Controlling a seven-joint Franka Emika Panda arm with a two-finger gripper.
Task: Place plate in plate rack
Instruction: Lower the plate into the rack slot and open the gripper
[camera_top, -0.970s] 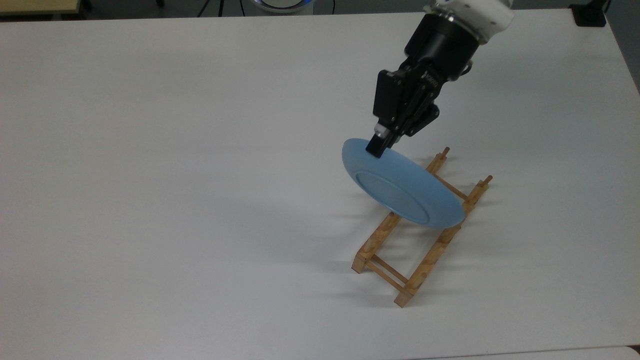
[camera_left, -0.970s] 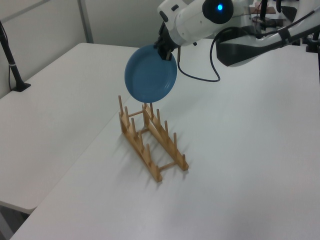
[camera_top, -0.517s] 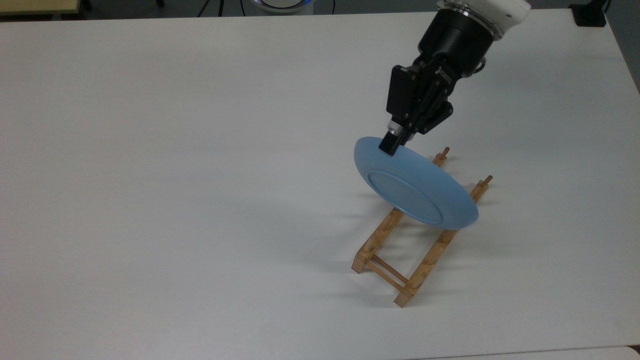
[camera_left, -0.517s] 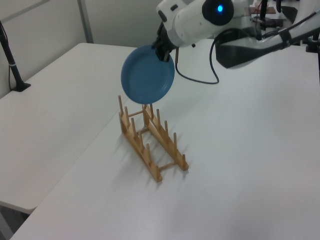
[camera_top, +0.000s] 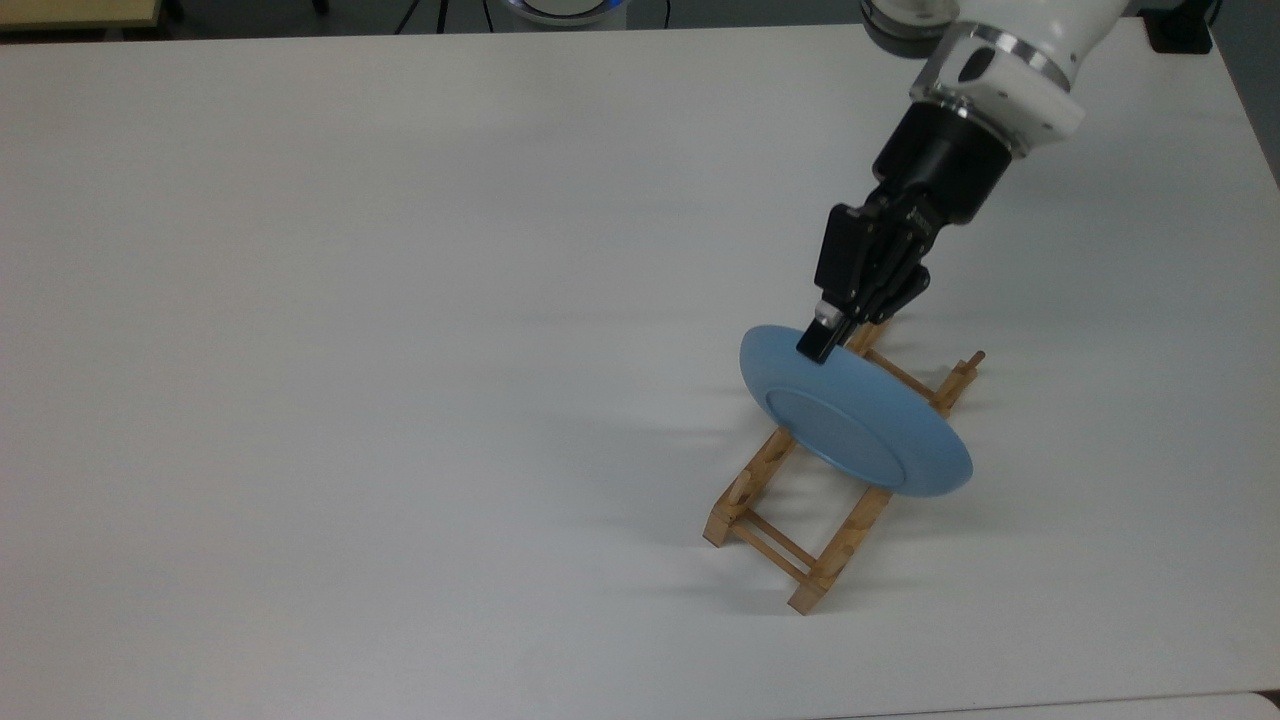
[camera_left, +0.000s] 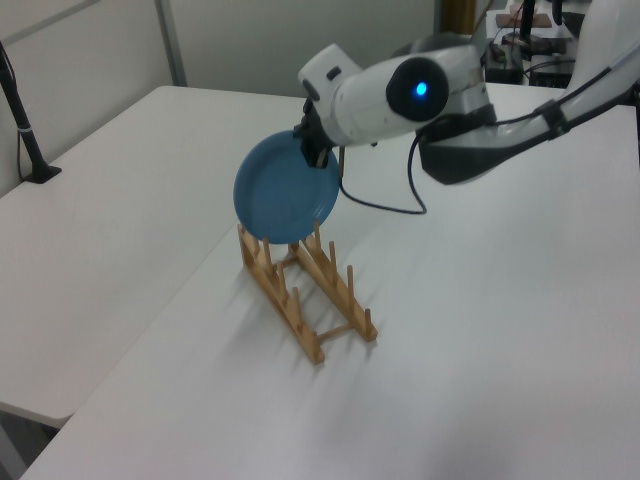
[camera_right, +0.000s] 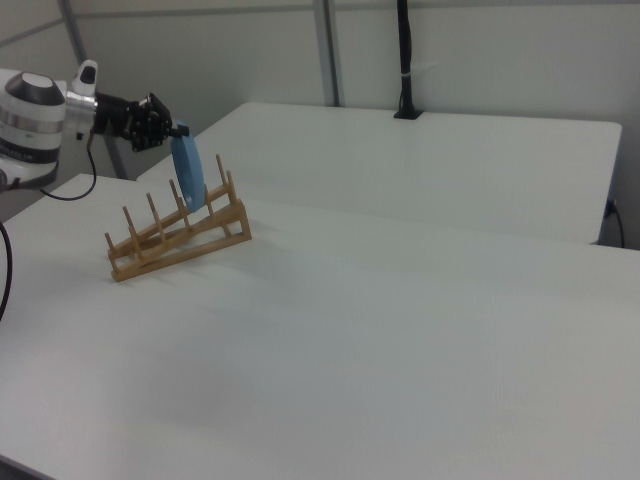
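In the top view, the black gripper (camera_top: 822, 343) pinches the top edge of the blue plate (camera_top: 860, 430) tight between its two fingers. The plate stands tilted on its edge over the wooden plate rack (camera_top: 800, 500), which lies on the white table (camera_top: 400, 300). The plate covers the middle of the rack, and the rack's far pegs poke out behind it. In the left view, the plate (camera_left: 283, 192) shows its round hollow face and hangs at the far end of the rack (camera_left: 305, 290), with its bottom edge down among the first pegs. The gripper (camera_left: 312, 152) grips the plate's upper rim. In the right view, the plate (camera_right: 187, 172) looks thin, seen from its edge, and sits between the tall pegs near the high end of the rack (camera_right: 175, 235). The gripper (camera_right: 172, 130) holds it from the right view's left.
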